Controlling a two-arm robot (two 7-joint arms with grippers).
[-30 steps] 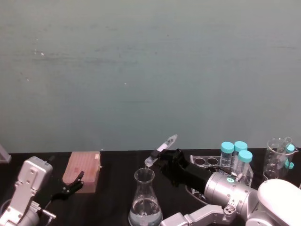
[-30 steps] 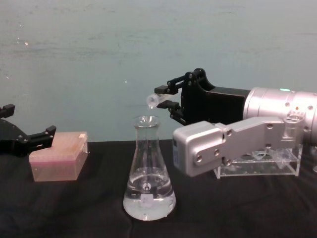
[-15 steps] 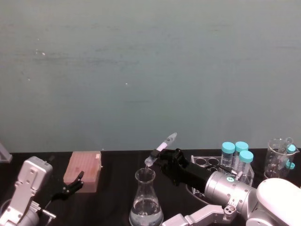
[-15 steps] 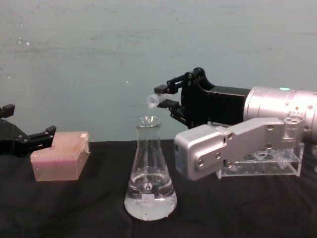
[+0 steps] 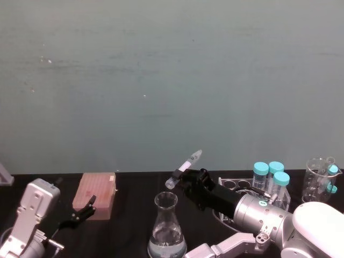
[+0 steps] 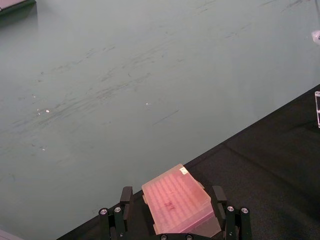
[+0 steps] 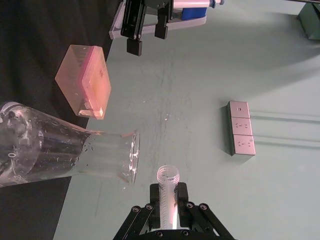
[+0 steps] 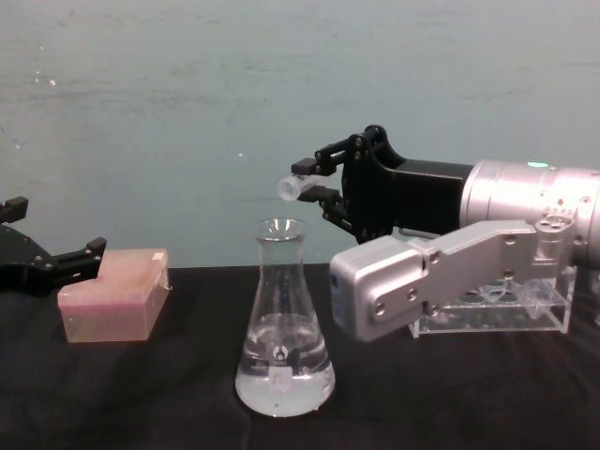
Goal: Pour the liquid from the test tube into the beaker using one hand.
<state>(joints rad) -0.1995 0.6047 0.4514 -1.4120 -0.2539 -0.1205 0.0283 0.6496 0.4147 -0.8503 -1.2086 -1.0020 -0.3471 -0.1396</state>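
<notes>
The right gripper [image 8: 310,181] is clamped narrowly on the test tube [image 8: 291,186], holding it above and a little behind the rim of the conical flask [image 8: 284,323], apart from the glass. Compared with 0.5 s ago, the tube's open mouth has lifted slightly and levelled off, and the drip that hung below it is gone. No stream runs between tube and flask now. Clear liquid [image 8: 284,382] lies pooled in the flask's wide base. That suggests the pour is finished or nearly so, though whether the tube is fully drained cannot be told. The next move is probably to bring the tube upright and carry it toward the acrylic rack [image 8: 497,314]. The left gripper [image 5: 83,210] is parked with fingers spread wide beside the pink tip box [image 8: 112,295].
</notes>
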